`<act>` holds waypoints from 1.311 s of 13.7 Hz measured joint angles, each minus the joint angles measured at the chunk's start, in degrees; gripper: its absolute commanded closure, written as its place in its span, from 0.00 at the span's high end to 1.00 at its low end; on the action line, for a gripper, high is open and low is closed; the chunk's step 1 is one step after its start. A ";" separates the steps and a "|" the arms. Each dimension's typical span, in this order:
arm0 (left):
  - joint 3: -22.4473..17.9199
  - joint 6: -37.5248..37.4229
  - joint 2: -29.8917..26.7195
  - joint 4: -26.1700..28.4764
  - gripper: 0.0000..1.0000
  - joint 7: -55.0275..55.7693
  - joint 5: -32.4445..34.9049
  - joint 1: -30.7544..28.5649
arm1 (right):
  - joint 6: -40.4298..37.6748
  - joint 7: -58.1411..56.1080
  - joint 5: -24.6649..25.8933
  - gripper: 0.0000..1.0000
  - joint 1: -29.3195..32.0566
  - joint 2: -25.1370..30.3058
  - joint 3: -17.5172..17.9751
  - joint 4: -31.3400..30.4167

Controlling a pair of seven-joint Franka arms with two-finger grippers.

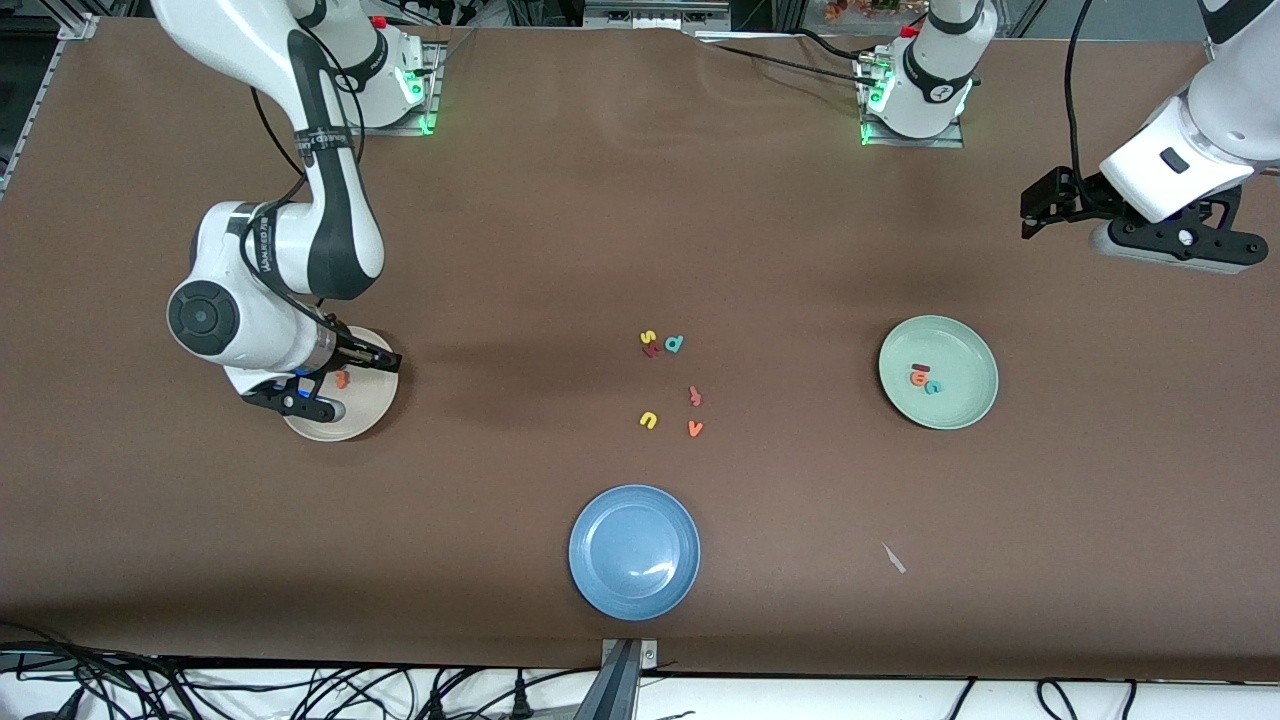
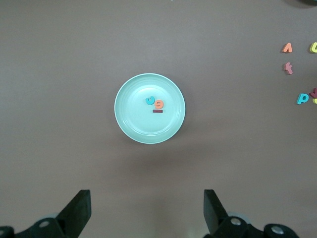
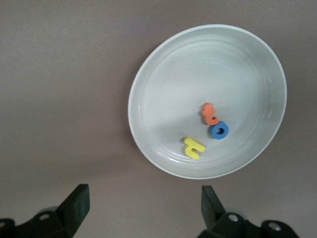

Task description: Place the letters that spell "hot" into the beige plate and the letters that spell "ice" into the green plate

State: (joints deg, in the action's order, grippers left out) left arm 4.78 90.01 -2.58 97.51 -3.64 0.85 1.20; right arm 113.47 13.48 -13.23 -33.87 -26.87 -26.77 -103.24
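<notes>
The beige plate (image 3: 173,89) holds the orange "t" (image 3: 210,113), the blue "o" (image 3: 219,130) and the yellow "h" (image 3: 193,147). In the front view this plate (image 1: 350,420) lies at the right arm's end of the table, partly covered by the arm, with the "t" (image 1: 342,378) showing. My right gripper (image 3: 143,210) hangs open and empty over the plate's edge (image 1: 360,386). The green plate (image 1: 960,400) holds the dark red "i" (image 1: 920,367), orange "e" (image 1: 918,378) and teal "c" (image 1: 933,386). My left gripper (image 2: 147,213) is open and empty, raised high (image 1: 1175,250) at the left arm's end, looking down on the green plate (image 2: 133,119).
A blue plate (image 1: 600,560) sits near the front edge at mid-table. Loose letters lie in the middle: yellow "s" (image 1: 648,338), teal "d" (image 1: 674,344), a red letter (image 1: 695,396), yellow "u" (image 1: 648,420), orange "v" (image 1: 695,429). A white scrap (image 1: 893,558) lies nearer the camera than the green plate.
</notes>
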 measured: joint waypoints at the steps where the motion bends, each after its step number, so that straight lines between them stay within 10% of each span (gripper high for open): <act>1: 0.01 -0.03 -0.01 -0.02 1.00 0.00 0.00 0.01 | -0.04 0.11 3.33 1.00 6.46 1.18 6.48 0.05; 3: 0.03 -0.03 -0.01 -0.05 1.00 0.00 0.00 0.02 | -0.52 0.09 7.47 1.00 16.68 3.86 15.59 0.11; 8: 0.08 -0.04 -0.03 -0.71 1.00 0.00 0.00 0.15 | -6.53 -4.12 11.65 1.00 26.91 12.71 23.36 -0.24; 18: 1.21 -0.07 -0.05 -1.29 1.00 0.00 0.00 0.24 | -26.99 -10.51 13.07 1.00 30.25 28.84 25.46 3.15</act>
State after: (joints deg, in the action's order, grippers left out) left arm 5.99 89.94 -2.62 96.22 -3.64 0.85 1.44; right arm 86.48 2.98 -0.16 -3.62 1.97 -1.31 -100.09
